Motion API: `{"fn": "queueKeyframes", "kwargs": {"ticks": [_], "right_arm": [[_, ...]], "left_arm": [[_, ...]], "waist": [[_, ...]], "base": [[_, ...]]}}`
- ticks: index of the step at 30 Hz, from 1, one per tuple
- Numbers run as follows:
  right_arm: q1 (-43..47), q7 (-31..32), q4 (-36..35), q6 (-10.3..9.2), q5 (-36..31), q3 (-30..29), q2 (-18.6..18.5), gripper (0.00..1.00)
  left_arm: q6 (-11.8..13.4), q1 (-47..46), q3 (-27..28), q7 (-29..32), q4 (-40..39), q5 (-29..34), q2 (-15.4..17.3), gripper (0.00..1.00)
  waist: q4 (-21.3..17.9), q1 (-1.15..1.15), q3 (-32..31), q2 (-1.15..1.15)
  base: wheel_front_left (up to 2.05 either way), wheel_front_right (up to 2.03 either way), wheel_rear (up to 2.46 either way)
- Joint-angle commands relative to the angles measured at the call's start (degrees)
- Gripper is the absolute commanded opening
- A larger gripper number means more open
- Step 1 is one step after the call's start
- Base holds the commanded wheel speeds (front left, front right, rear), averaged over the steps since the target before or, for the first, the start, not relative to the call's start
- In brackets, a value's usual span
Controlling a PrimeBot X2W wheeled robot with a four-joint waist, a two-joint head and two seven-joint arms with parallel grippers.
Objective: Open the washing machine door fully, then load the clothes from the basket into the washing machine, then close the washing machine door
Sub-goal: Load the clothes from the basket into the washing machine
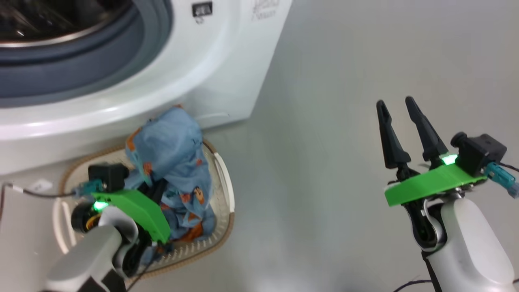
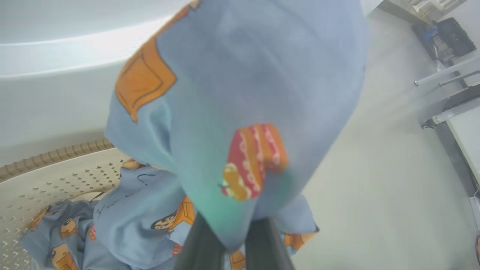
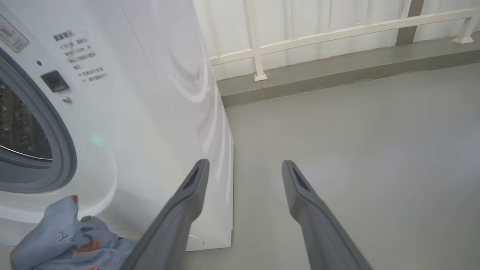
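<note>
Left end effector (image 2: 234, 240) is clamped shut on a fold of the clothes (image 2: 240, 75). The blue fabric bunches up past its fingers, and the rest lies piled in the basket (image 1: 225, 182). Right end effector (image 1: 395, 102) hangs wide open over bare floor (image 1: 344, 142) with nothing in it, I'd guess just to stay out of the way. The basket sits on the floor just beside the washing machine (image 1: 227, 61), below the drum opening (image 1: 61, 24), which keeps the lift short. The opening's uncovered, so step 1 looks done and loading is underway.
</note>
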Motion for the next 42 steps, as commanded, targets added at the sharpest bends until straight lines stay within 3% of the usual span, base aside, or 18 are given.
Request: {"fn": "queueKeyframes", "kwargs": {"ticks": [1,3,14,23,33,42], "right_arm": [[1.80,-0.27,-1.06,0.12,0.13,1.08,-0.50,1.00],[3.13,-0.27,-0.43,0.12,0.42,1.01,-1.20,1.00],[7.55,-0.27,0.86,0.12,1.43,0.77,-3.03,1.00],[9.54,-0.27,0.38,0.12,0.53,0.41,-4.31,1.00],[10.57,-0.27,0.25,0.12,-0.02,0.65,-4.47,1.00],[11.01,-0.27,0.16,0.12,0.20,0.61,-4.93,1.00]], "left_arm": [[-0.14,1.24,2.30,-0.77,-1.34,0.82,1.02,0.00],[-0.14,5.19,7.47,-0.78,-4.83,4.19,0.36,0.00],[0.35,16.99,23.51,-0.78,-16.80,13.75,-2.48,0.00],[3.77,23.69,33.40,-0.78,-26.02,19.85,-3.79,0.00],[6.88,28.12,38.89,-0.78,-33.69,26.73,-4.06,0.00],[6.79,29.44,40.15,-0.79,-35.20,27.67,-5.60,0.00]], "waist": [[3.61,0.00,-6.46,0.00],[4.65,0.00,-9.62,0.00],[7.55,0.00,-17.36,0.00],[8.47,0.00,-21.18,0.00],[9.08,0.00,-23.26,0.00],[9.40,0.00,-23.86,0.00]], "base": [[0.00,0.00,0.00],[0.00,0.00,0.00],[0.00,0.00,0.00],[0.00,0.00,0.00],[0.00,0.00,0.00],[0.00,0.00,0.00]]}}
